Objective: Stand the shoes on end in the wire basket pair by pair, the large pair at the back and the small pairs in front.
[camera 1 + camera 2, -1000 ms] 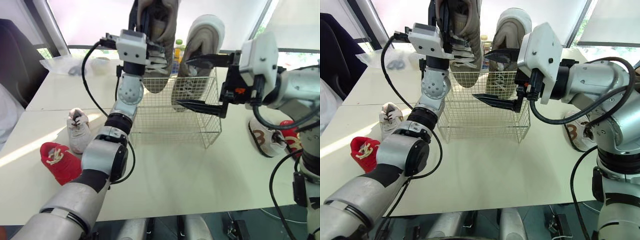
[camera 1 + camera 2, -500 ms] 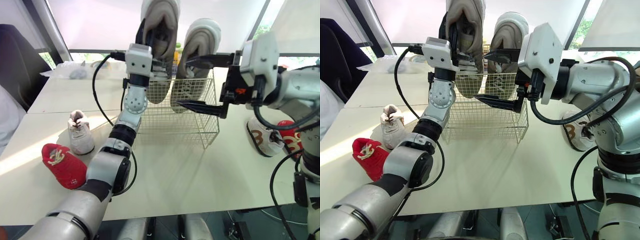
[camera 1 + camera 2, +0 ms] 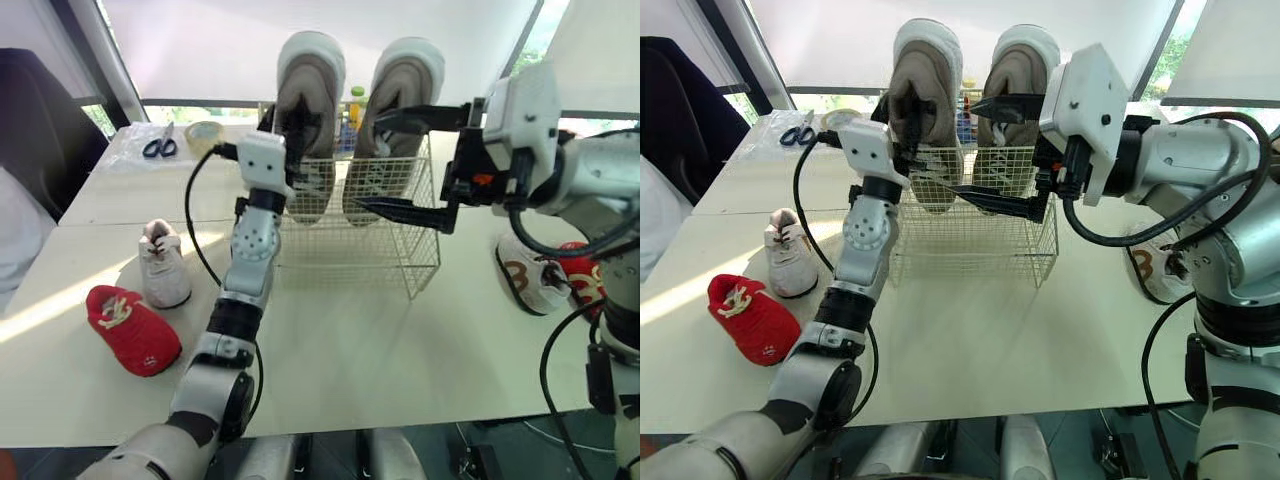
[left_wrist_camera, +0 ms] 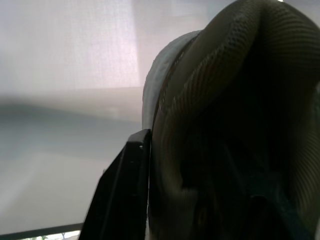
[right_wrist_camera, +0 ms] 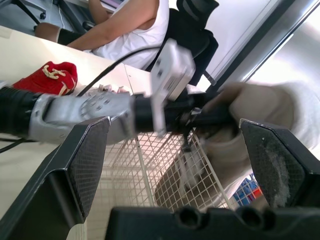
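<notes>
One grey shoe (image 3: 310, 70) sits in the basket, left gripper (image 3: 290, 125) letting go of it (right gripper (image 3: 367, 160) spread wide).

The pale tabletop (image 3: 400, 350) carries a few strays at its far left corner. Black-handled scissors (image 3: 155, 147) lie on a clear plastic sheet (image 3: 126, 146), with a roll of tape (image 3: 205, 131) lying flat just beside them. A green-capped bottle (image 3: 357, 98) stands at the tabletop's far edge. A black chair (image 3: 40, 120) stands off the tabletop's left side. In the right wrist view, a person in a white sleeveless top (image 5: 132, 27) sits near the tabletop.
</notes>
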`<move>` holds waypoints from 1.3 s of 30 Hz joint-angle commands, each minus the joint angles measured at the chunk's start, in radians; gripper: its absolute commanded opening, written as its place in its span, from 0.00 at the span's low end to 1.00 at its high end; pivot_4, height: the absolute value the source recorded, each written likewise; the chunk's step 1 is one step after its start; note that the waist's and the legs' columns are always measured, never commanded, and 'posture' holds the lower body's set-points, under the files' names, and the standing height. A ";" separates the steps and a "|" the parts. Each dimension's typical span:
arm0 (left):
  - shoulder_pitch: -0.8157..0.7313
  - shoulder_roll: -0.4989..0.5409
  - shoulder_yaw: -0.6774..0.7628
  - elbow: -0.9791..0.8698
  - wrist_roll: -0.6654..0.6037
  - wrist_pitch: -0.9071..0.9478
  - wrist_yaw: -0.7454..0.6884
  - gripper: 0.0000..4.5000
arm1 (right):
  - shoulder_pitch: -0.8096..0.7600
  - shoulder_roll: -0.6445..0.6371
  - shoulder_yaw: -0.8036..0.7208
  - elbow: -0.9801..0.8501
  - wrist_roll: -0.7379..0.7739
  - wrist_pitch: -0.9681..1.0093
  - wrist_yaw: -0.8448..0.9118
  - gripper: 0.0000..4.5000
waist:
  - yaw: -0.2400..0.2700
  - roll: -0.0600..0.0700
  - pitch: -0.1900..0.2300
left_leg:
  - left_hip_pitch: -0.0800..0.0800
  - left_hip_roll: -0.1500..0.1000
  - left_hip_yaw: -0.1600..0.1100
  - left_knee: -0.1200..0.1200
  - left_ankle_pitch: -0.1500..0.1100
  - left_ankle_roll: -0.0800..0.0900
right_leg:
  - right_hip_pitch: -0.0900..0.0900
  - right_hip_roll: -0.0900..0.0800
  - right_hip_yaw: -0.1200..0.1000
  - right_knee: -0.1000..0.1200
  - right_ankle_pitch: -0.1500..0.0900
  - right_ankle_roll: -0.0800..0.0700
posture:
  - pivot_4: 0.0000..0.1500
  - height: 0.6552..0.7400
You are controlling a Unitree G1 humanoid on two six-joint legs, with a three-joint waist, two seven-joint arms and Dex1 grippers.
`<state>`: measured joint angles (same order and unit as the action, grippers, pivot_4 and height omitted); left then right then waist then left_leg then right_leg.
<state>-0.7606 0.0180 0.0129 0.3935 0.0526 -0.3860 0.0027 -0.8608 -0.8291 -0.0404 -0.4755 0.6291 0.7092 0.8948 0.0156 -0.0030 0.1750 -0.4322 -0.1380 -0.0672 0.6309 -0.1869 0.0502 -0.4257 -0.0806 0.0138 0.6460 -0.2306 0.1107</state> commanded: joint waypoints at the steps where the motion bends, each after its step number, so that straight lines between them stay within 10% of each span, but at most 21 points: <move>1: 0.039 0.032 -0.008 -0.066 -0.012 0.036 -0.046 0.84 | -0.009 -0.006 -0.012 -0.001 -0.008 -0.025 0.007 1.00 | -0.002 0.000 0.000 | 0.000 0.000 0.000 0.000 0.000 0.000 | 0.000 0.000 0.000 0.000 0.000 0.000 | 1.00 1.00; 3: 0.070 0.053 -0.008 -0.127 -0.046 0.076 -0.098 0.98 | -0.008 -0.006 -0.012 0.001 -0.009 -0.026 0.010 1.00 | -0.003 0.000 0.000 | 0.000 0.000 0.000 0.000 0.000 0.000 | 0.000 0.000 0.000 0.000 0.000 0.000 | 1.00 1.00; 18: 0.211 0.331 0.109 -0.707 -0.555 0.664 -0.424 0.98 | 0.167 -0.093 -0.148 -0.009 -0.020 -0.006 -0.016 1.00 | -0.002 -0.001 0.001 | -0.002 0.000 0.000 -0.003 -0.001 0.002 | -0.002 0.000 0.000 -0.009 -0.001 -0.002 | 1.00 1.00; 26: 0.123 0.614 0.236 -0.679 -1.003 1.123 -0.658 0.98 | 0.437 -0.100 -0.386 0.092 -0.121 0.019 -0.192 1.00 | 0.000 -0.001 0.001 | -0.002 0.002 0.000 -0.004 -0.002 0.002 | -0.003 0.001 -0.001 -0.011 -0.002 -0.004 | 1.00 1.00; 39: 0.139 0.686 0.164 -0.706 -1.039 1.195 -0.843 0.98 | 0.906 0.012 -0.634 0.186 -0.220 0.005 -0.304 1.00 | -0.002 0.000 0.001 | -0.001 0.003 0.001 -0.010 -0.002 0.002 | 0.000 0.001 0.001 -0.014 -0.002 -0.005 | 1.00 1.00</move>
<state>-0.6158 0.7045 0.1717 -0.2852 -0.9900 0.8218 -0.8437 0.0254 -0.8327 -0.6417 -0.2641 0.4058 0.7124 0.6053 0.0137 -0.0030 0.1759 -0.4337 -0.1346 -0.0663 0.6209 -0.1885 0.0522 -0.4257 -0.0792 0.0147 0.6315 -0.2330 0.1058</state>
